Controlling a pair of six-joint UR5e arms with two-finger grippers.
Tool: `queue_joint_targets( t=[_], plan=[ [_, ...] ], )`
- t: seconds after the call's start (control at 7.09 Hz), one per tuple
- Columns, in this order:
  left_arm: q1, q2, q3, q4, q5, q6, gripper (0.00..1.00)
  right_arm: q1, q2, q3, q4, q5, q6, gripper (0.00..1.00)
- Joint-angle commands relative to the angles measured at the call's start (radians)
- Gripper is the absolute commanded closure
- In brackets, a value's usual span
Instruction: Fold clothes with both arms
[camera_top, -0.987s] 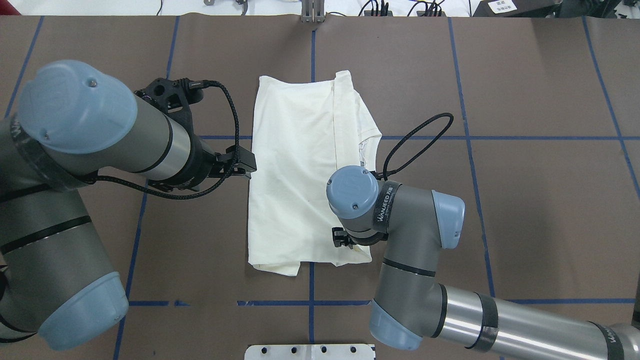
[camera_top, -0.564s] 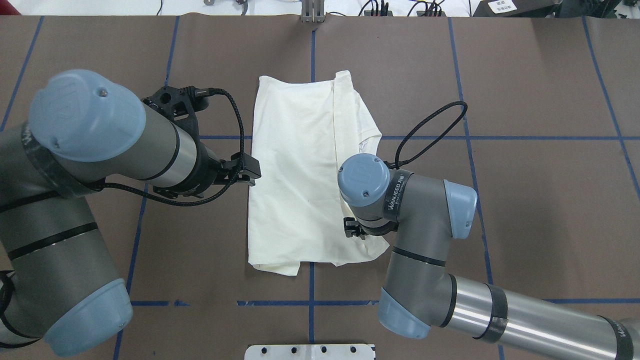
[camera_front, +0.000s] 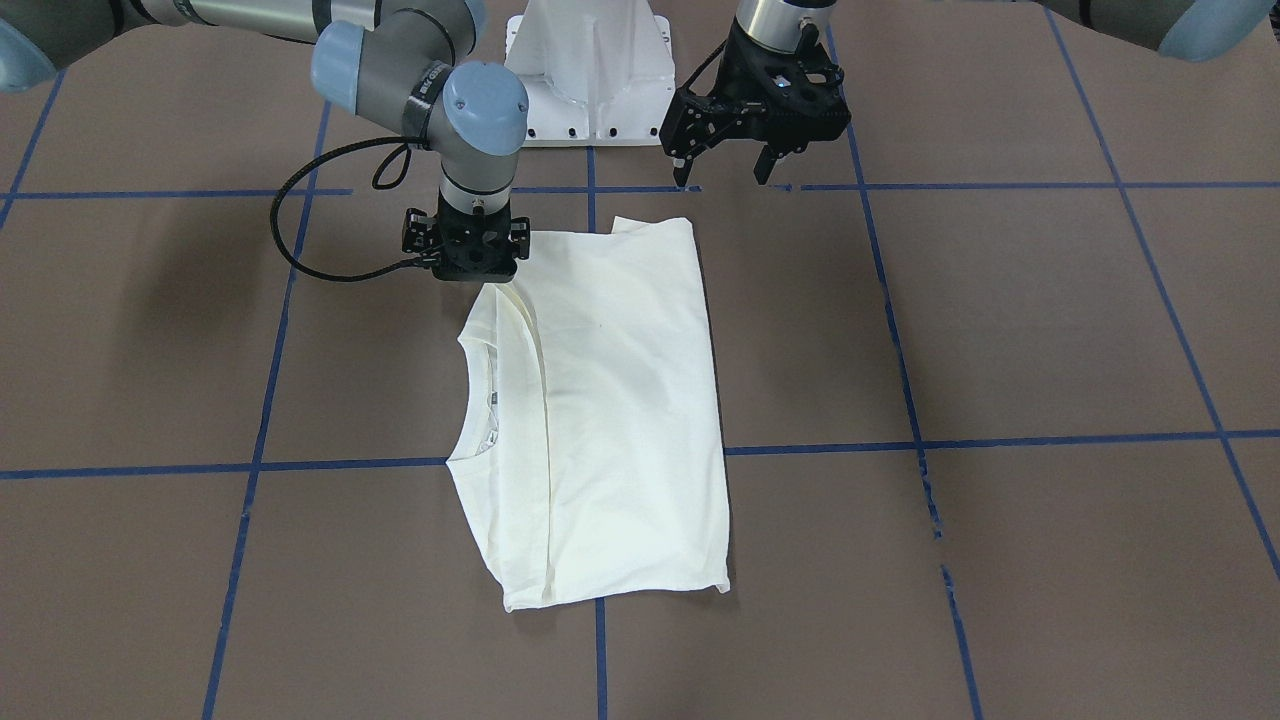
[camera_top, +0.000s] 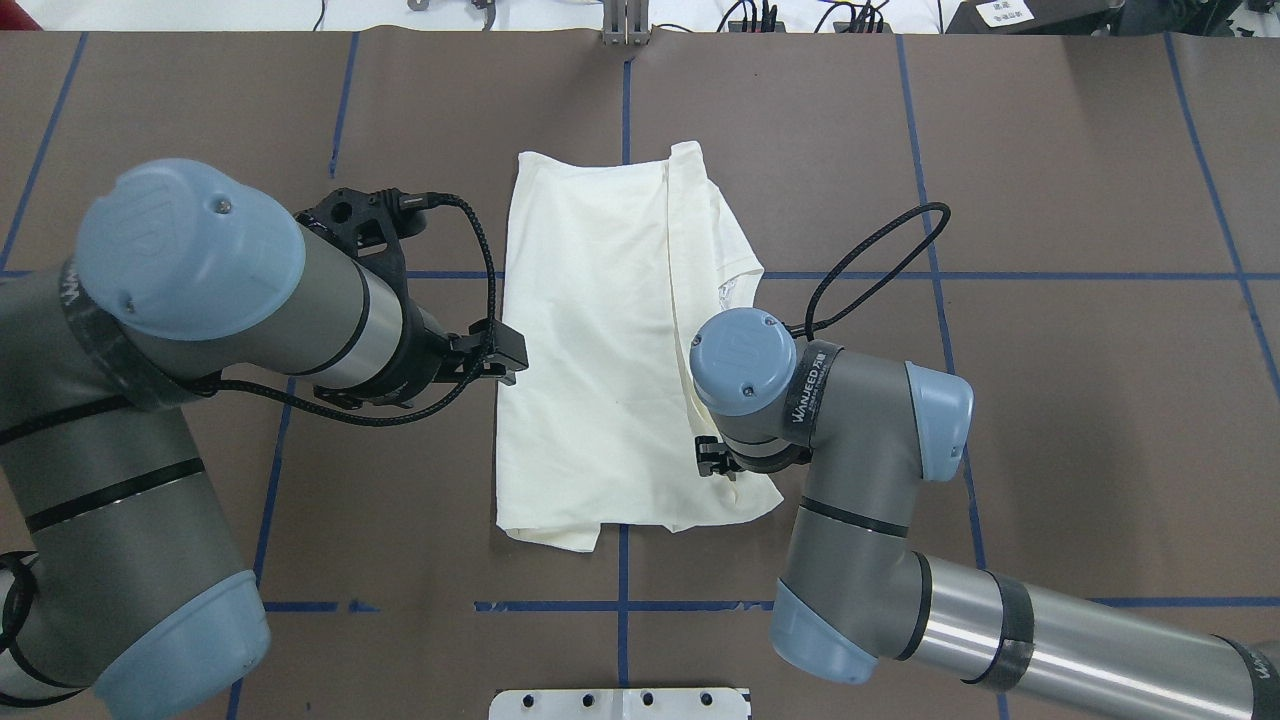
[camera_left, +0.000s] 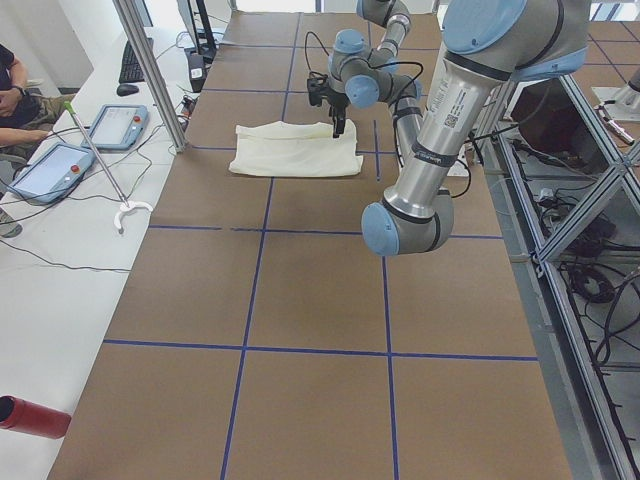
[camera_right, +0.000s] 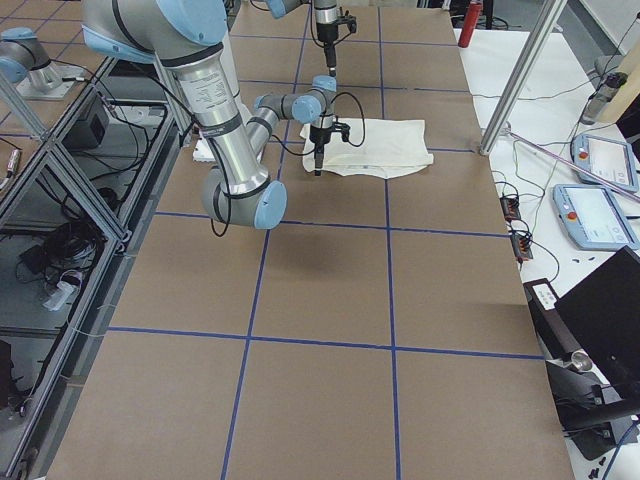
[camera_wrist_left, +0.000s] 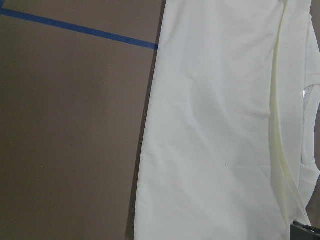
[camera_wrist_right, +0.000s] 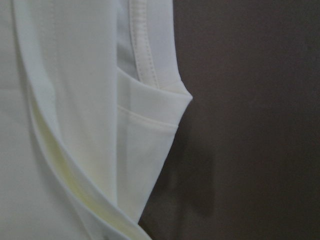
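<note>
One cream-white long-sleeved T-shirt (camera_front: 600, 400), folded lengthwise into a tall soft panel with its plain side up, lies flat on the brown paper-covered table (camera_front: 1000, 330) marked with blue tape lines. The right arm's black two-finger gripper (camera_front: 466, 262) points straight down at the shirt's corner nearest the robot; its fingers sit right at the cloth's edge, but the wrist housing hides whether they are apart or together. The left arm's black gripper (camera_front: 722, 172) hangs above bare table just beyond the shirt's left edge, its fingers (camera_front: 684, 170) spread apart and empty. A ribbed collar band shows at the shirt's folded edge beside the right fingers. Any print is barely visible.
</note>
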Motion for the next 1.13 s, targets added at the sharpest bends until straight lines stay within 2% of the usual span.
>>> queue_joint_targets(
  t=[0.0, 0.99],
  plan=[
    [0.000, -0.001, -0.001, 0.000, -0.001, 0.001, 0.00, 0.005, 0.008, -0.009, 0.068, -0.006, -0.014, 0.00],
    [0.002, -0.003, -0.001, 0.000, -0.001, 0.000, 0.00, 0.022, 0.031, -0.083, 0.125, -0.011, -0.075, 0.00]
  ],
)
